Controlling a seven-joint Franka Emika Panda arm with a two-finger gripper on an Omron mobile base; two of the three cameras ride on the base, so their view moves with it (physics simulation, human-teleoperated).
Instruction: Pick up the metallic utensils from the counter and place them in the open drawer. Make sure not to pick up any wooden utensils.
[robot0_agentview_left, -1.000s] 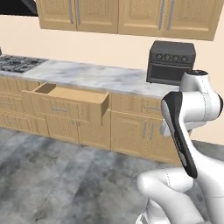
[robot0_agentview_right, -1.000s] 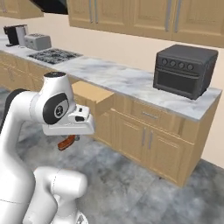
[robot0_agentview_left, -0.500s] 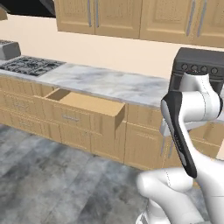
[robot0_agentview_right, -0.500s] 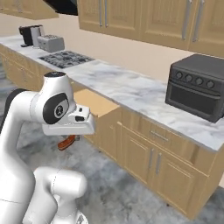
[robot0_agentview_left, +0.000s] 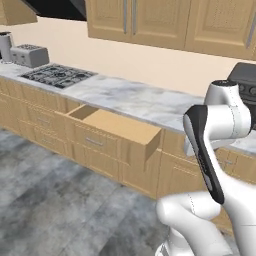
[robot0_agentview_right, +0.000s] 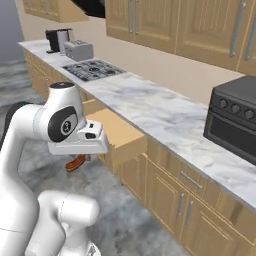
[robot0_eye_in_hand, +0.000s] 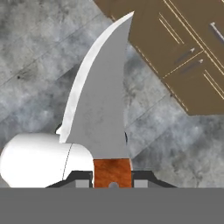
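The jaws pinch the reddish-brown handle of the silver-bladed knife (robot0_eye_in_hand: 103, 109), held low over the grey floor, short of the open light-wood drawer (robot0_agentview_left: 116, 131). A loose pinch could let it slip before the drawer.

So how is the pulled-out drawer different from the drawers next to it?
The open drawer juts out from the cabinets, showing its bare light-wood inside; the closed drawers sit flush, showing only fronts. The open one hangs over the floor; the closed ones do not. All share the same light wood.
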